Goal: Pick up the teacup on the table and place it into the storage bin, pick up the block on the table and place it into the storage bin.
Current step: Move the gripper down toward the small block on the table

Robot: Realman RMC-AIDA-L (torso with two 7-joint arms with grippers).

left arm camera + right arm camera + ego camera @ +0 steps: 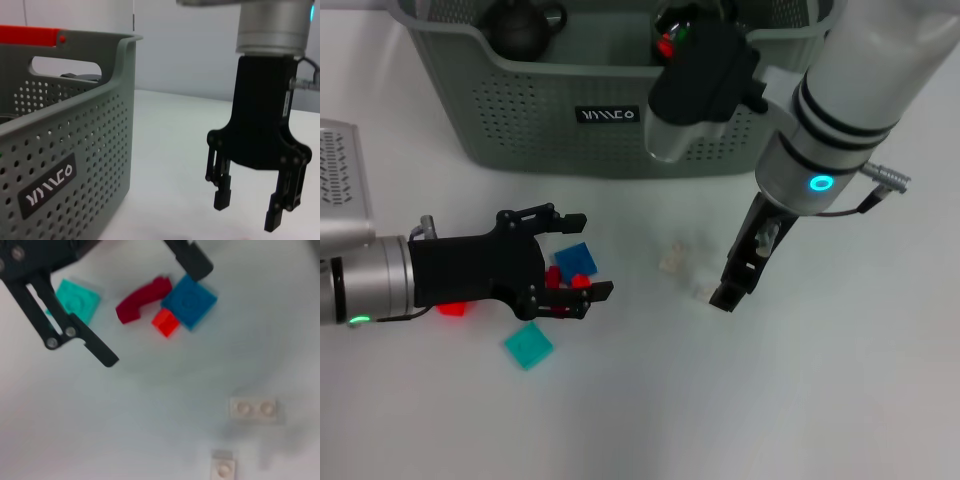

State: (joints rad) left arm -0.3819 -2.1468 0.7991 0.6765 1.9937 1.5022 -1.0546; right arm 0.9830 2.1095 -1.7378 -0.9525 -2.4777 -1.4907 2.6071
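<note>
Grey-green storage bin [520, 130] already has a dark round thing [520, 30] inside that could be the teacup, can't swear to it, so what's left looks like the blocks, none of them picked up yet. Left gripper [582, 258] is reaching in sideways just above the table, jaws wide open and empty around the blue block [576, 260] and the small red bits [145, 302]. Right gripper [248, 211] hangs fingers-down near the pale blocks [252, 408], open and empty too.

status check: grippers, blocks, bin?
Left gripper open, poised over the blue block and red pieces. Right gripper open, empty, above white pieces. Storage bin behind, path unobstructed.
</note>
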